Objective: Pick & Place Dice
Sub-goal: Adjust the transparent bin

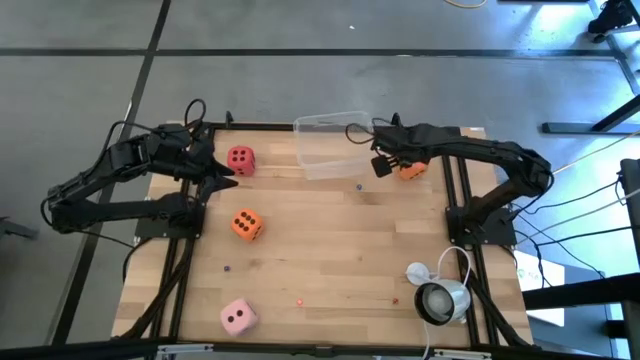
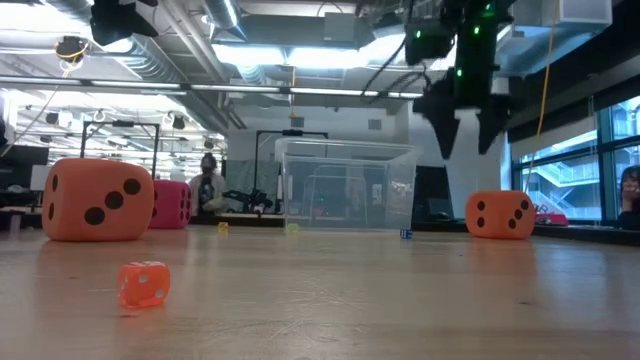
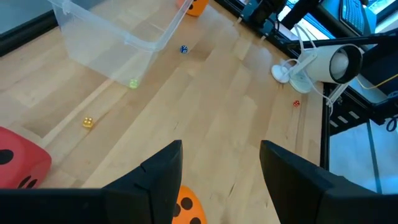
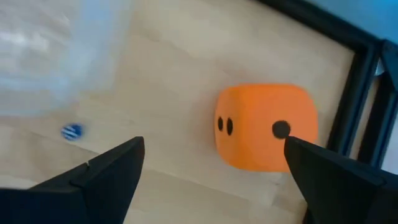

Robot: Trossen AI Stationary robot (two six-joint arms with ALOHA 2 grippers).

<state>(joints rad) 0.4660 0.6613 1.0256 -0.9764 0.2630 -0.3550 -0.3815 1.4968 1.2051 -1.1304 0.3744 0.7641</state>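
Orange foam is what we are reaching for: the orange die (image 4: 266,127) is lying beside the clear plastic bin (image 1: 330,146), just under our right gripper (image 1: 381,161), whose jaws are gaping wide and empty. It looks light and squashy, so we are planning to pinch opposite flat faces. Our left gripper (image 3: 219,168) is waiting, jaws parted, near the red die (image 1: 240,159).

Orange dice (image 1: 247,224), red die (image 1: 240,159), pink die (image 1: 238,317).

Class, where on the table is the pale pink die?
In the high view, the pale pink die sits near the table's front-left corner, alone, below the orange die.
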